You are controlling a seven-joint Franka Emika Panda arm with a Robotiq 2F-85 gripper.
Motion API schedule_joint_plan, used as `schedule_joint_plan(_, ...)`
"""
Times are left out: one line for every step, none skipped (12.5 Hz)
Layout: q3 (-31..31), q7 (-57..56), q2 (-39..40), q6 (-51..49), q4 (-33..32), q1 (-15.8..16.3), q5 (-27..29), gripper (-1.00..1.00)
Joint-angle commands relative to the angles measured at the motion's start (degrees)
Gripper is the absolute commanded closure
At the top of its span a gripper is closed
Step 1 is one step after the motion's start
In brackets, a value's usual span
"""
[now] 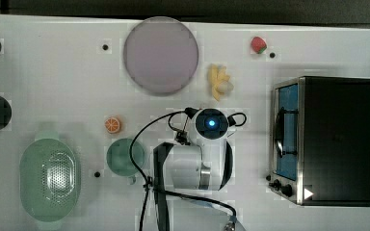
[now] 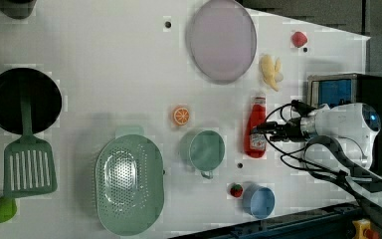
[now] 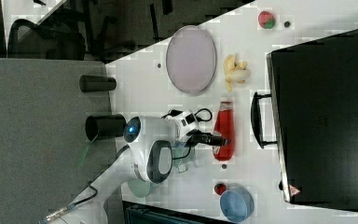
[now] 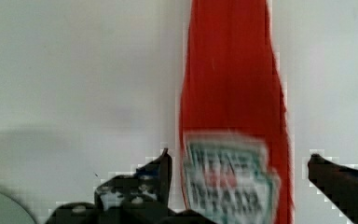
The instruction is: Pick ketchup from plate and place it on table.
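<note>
Hand (image 4: 237, 163) spread astride ketchup (image 4: 233, 102)

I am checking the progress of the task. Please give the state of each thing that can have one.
ketchup: lying on the table, off the plate
plate: bare
gripper: open, fingers either side of the ketchup
toaster oven: door closed
green cup: upright
colander: upright, holding nothing
</note>
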Motion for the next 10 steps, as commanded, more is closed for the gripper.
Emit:
schedule_joint_plan(0.68, -0.85, -6.75, 0.40, 2.44, 0.48, 0.44, -1.00)
schedule_joint_plan(0.72, 0.15, -8.86, 0.11, 2.89, 0.50, 0.44, -1.00)
schedule_joint_plan(0.75, 1.81, -11.40, -0.60, 3.57, 0.50, 0.44, -1.00)
schedule_joint_plan(0.73, 4.29, -14.14, -1.82, 4.49, 0.50, 0.44, -1.00)
schedule_joint_plan(0.69, 8.15, -16.83, -3.99, 5.79, 0.50, 0.44, -1.00)
schedule_joint_plan(0.68, 12.99, -19.28, -7.79, 7.44, 0.50, 0.44, -1.00)
schedule_joint_plan(0.71, 17.84, -21.38, -13.08, 9.38, 0.50, 0.44, -1.00)
schedule_joint_plan(0.79, 22.21, -23.19, -18.75, 11.74, 0.51, 0.44, -1.00)
schedule_joint_plan(0.88, 25.00, -24.66, -24.86, 14.44, 0.51, 0.44, -1.00)
schedule_joint_plan(1.00, 26.07, -25.79, -30.82, 17.52, 0.51, 0.44, -1.00)
